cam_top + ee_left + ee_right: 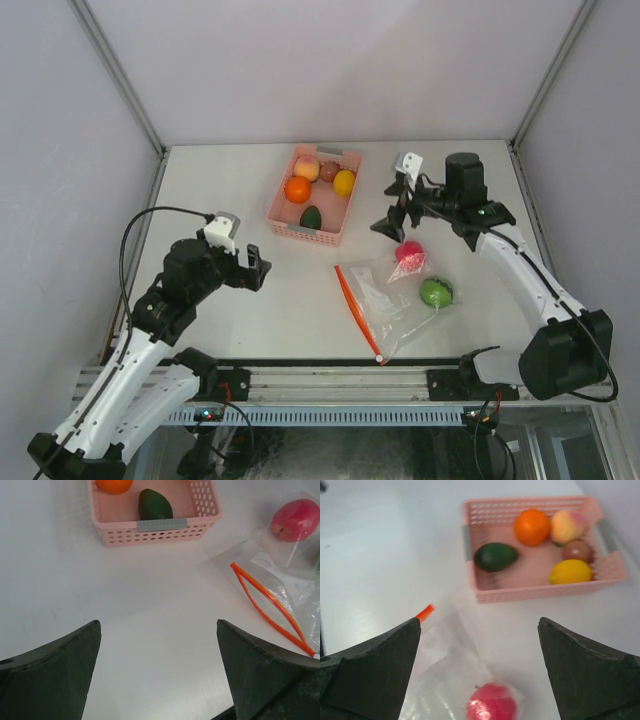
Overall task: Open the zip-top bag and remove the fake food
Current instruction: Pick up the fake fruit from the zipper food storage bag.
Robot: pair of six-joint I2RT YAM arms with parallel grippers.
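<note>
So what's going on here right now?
Five pieces of fake food sit in the pink basket. The bag lies on the table with its orange zipper parted. A pink fruit and a green one look to be inside the plastic. The right arm hangs above the pink fruit, jaws open and empty. The left arm hangs left of the bag, jaws open too.

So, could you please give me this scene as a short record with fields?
left end effector: open, empty, above the table
right end effector: open, empty, above the bag's far end
zip-top bag: lying on the table, zipper strip parted
at the bag: red-pink fruit, green fruit, apparently under its plastic
pink basket: orange fruit, peach fruit, brown fruit, yellow fruit, dark green fruit
</note>
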